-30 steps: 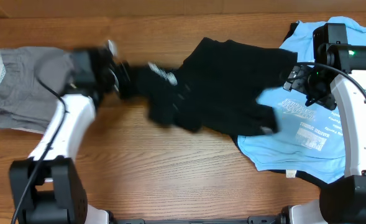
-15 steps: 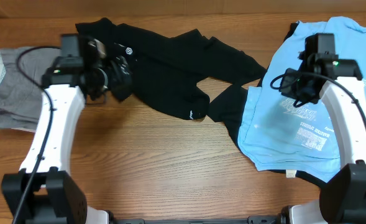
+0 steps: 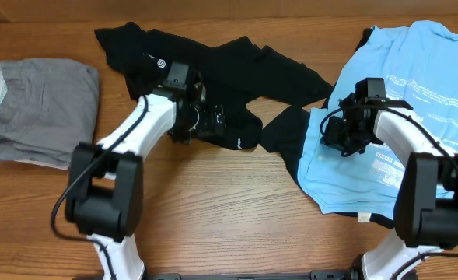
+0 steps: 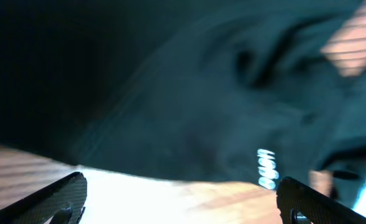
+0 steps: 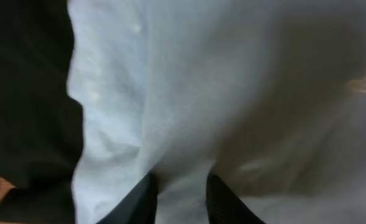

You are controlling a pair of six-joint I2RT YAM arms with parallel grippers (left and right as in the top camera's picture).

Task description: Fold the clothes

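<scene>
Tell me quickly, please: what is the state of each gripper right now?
Left gripper: open, holding nothing, over the plain black short-sleeved tee.
Right gripper: partly open, at the light blue printed tee.

The black tee [image 3: 236,70] has tiny white letters. The light blue tee [image 3: 431,54] has white writing. The folded pile [image 3: 46,109] is grey, and the table [image 3: 236,218] is brown wood.

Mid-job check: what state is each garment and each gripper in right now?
black tee: unfolded, crumpled, stretched out sideways.
light blue tee: unfolded, print facing up, left edge wrinkled.
grey garment: folded, lying apart on the left.
left gripper: open, over the black tee.
right gripper: fingers close together at the light blue cloth; grip unclear.
</scene>
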